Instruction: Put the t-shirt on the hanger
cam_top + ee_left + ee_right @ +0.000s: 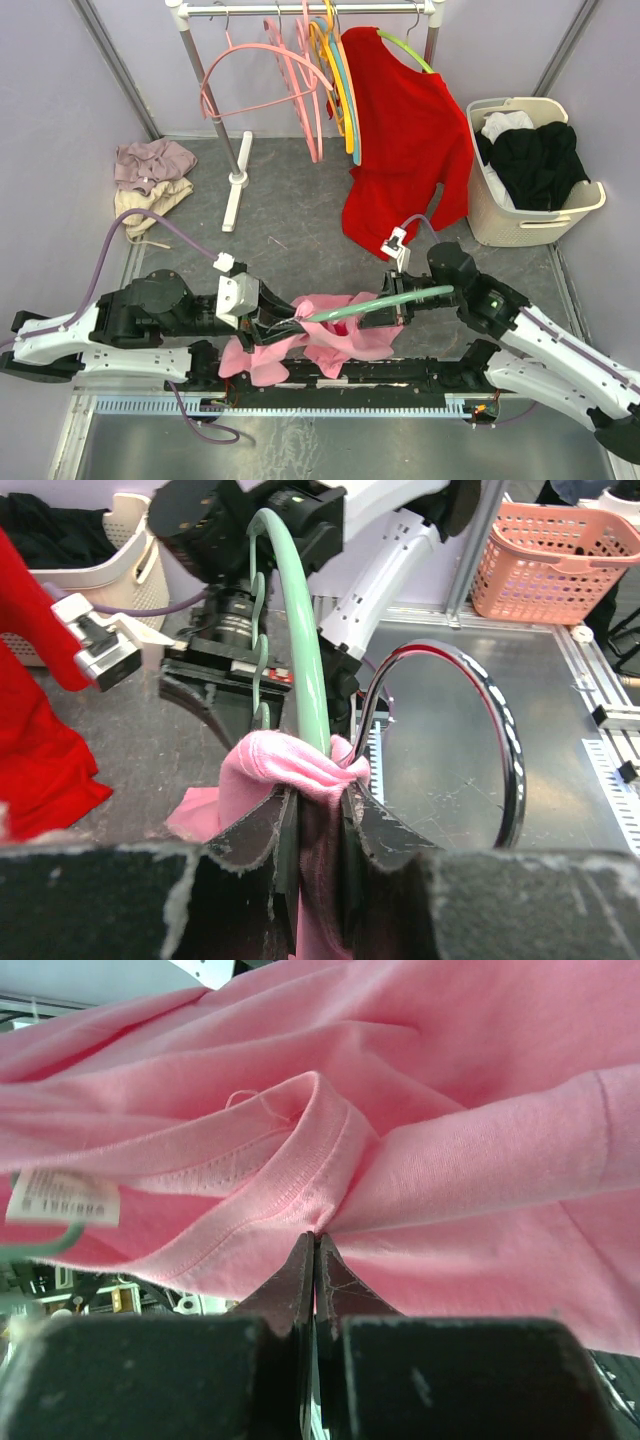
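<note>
At nine o'clock in the top view, our left gripper (266, 325) is clamped on the hanger (400, 298) near its neck, with a fold of the t-shirt (345, 338) caught in the same bite. The left wrist view shows pink cloth bunched between the jaws and the metal hook (500, 730) curling off toward three o'clock. The t-shirt sags in a heap at six o'clock, between our two arms, and the mint bar runs out of it toward three o'clock. There our right gripper (315, 1250) has its jaws pressed together on the t-shirt just under the collar (300, 1145).

We judge the step in hand to be drawing the neck opening over the hanger's shoulder. To do it well, we use the left grip as a fixed anchor and pull the collar outward along the bar toward three o'clock rather than upward. We also check that only one layer is pinched, or the bar's tip may snag inside the cloth.
</note>
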`<action>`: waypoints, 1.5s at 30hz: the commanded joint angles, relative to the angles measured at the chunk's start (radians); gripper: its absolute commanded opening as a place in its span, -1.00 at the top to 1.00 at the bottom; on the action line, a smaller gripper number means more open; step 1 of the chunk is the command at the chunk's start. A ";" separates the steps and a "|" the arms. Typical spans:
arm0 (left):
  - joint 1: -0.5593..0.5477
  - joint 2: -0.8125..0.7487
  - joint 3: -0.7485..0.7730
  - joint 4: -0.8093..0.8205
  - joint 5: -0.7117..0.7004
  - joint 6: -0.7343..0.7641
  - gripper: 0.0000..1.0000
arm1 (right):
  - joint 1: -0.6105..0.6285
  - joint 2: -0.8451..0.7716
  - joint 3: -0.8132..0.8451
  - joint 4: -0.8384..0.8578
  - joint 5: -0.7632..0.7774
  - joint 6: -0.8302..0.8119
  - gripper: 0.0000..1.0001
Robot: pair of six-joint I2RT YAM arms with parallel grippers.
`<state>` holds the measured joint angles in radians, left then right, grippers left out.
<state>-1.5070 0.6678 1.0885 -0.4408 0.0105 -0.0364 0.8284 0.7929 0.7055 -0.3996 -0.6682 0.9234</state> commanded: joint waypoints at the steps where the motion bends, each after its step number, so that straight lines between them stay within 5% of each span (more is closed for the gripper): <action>1: 0.003 -0.001 0.014 0.085 0.002 -0.052 0.95 | -0.002 -0.079 -0.045 0.125 0.002 0.091 0.98; 22: 0.004 0.016 0.047 0.045 -0.035 -0.038 0.95 | 0.002 -0.404 -0.333 0.149 -0.055 0.243 0.98; 28: 0.004 0.025 0.040 0.046 -0.036 -0.042 0.95 | 0.009 -0.471 -0.422 0.031 -0.047 0.235 0.97; 34: 0.004 0.024 -0.028 0.074 -0.029 -0.076 0.95 | 0.011 -0.361 -0.453 -0.101 0.035 0.155 0.97; 45: 0.004 -0.075 -0.243 0.201 -0.017 -0.185 0.95 | 0.012 -0.193 -0.490 0.096 0.016 0.183 0.97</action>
<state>-1.5047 0.6323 0.8692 -0.3988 -0.0242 -0.1425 0.8345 0.5865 0.2420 -0.4118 -0.6464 1.0996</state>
